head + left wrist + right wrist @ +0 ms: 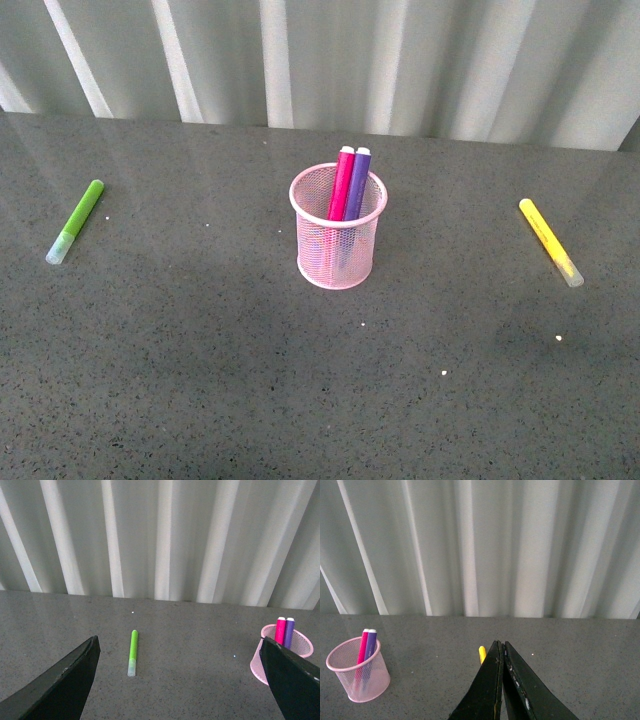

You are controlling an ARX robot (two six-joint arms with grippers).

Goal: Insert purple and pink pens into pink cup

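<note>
Now pink pen (341, 184), purple pen (357, 184) upright inside pink cup (338, 262).

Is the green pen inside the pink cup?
No, the green pen lies flat on the table, far from the pink cup.

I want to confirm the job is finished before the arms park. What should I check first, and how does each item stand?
1. Magenta-pink marker inside light pink wire-mesh cup: ok.
2. Dark purple marker inside the cup: ok.
3. Cup upright: ok.
4. Lime-green marker and yellow marker left lying on the grey table: ok.
5. Left gripper jaws open, empty: ok.
6. Right gripper jaws shut, holding nothing: ok.
</note>
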